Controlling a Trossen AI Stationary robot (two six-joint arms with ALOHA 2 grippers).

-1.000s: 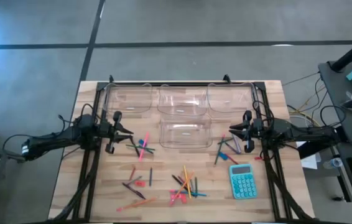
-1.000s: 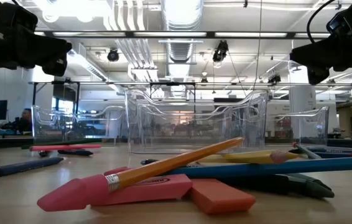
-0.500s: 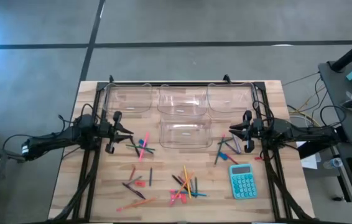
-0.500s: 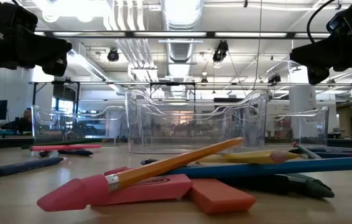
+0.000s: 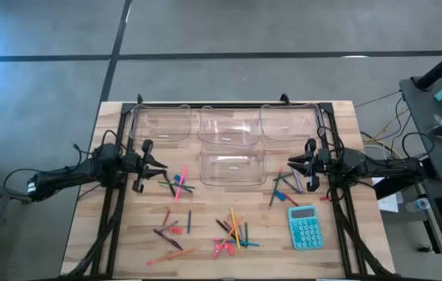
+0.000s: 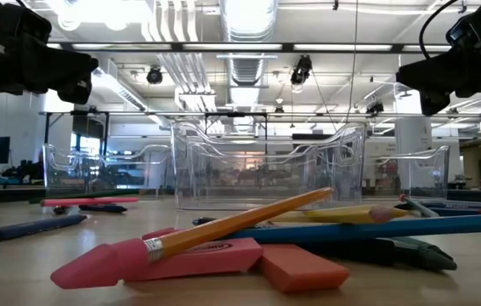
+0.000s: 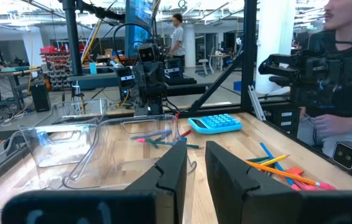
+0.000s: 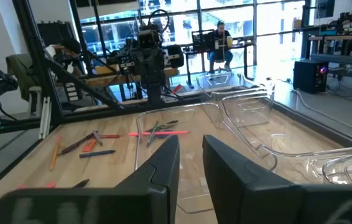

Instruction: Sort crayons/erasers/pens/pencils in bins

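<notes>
Nothing sorted yet. Left gripper (image 5: 158, 173) and right gripper (image 5: 290, 172) hover either side of the front bin (image 5: 233, 168), jaws narrowly apart, empty. Best grab one pencil (image 5: 181, 182) cleanly.

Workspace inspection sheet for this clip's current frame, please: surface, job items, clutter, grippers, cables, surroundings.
Surface: wooden table, bare patches visible.
Job's things: four clear bins, all empty; pencils, pens, crayons and erasers loose in front of them.
Clutter: teal calculator.
Grippers: left gripper and right gripper empty, hovering at table sides, fingers slightly parted.
Cables: run along both arms.
Surroundings: people at desks beyond the table.
</notes>
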